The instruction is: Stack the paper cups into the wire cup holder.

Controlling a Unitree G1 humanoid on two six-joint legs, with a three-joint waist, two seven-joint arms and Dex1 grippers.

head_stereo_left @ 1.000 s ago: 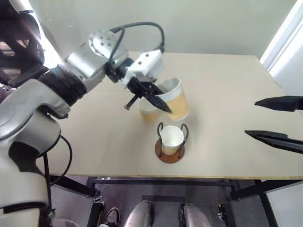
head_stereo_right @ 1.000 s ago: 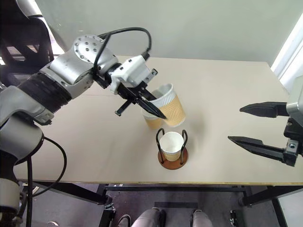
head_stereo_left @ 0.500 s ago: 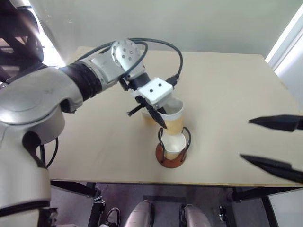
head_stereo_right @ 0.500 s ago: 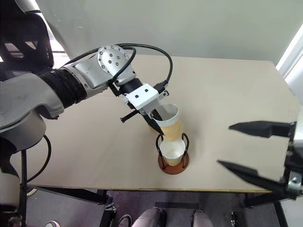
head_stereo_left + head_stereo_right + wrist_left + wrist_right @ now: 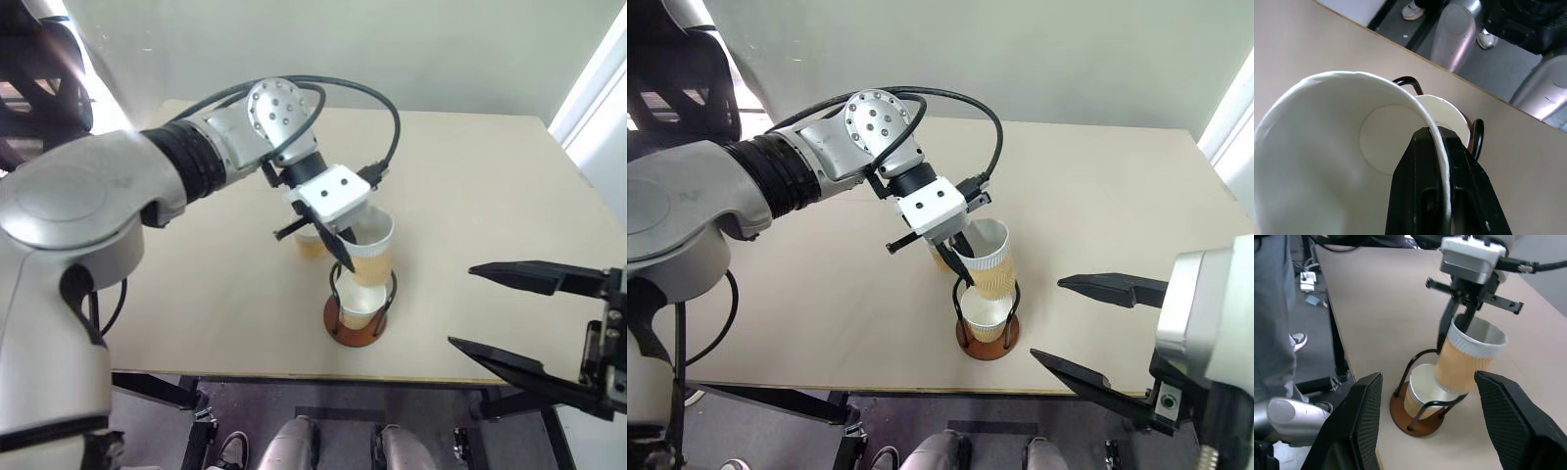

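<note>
The held paper cup point(image 5: 986, 258) is hanging tilted just above the wire cup holder point(image 5: 987, 315), its bottom dipping into the mouth of the cup already seated point(image 5: 986, 311) between the black loops. The holder is sitting near the front edge of the desk point(image 5: 1097, 196). A third cup point(image 5: 311, 244) is standing on the desk just behind it, half hidden by the arm.

The left hand point(image 5: 963, 259) is pinching the held cup by its rim wall, one finger inside and one outside, clamped tight on the paper. That grip seems chosen to leave the tapered body free to slide into the cup below. The tilt looks like it needs straightening before the cup can nest fully.

The right hand point(image 5: 511, 317) is waiting to the side with its two fingers well apart, gripping nothing.

The left wrist view is looking down into the held cup's white inside and showing the finger point(image 5: 1422, 186) pressed against the wall. The right wrist view is giving the side-on angle: the cup's lean and its overlap with the seated cup's rim.
</note>
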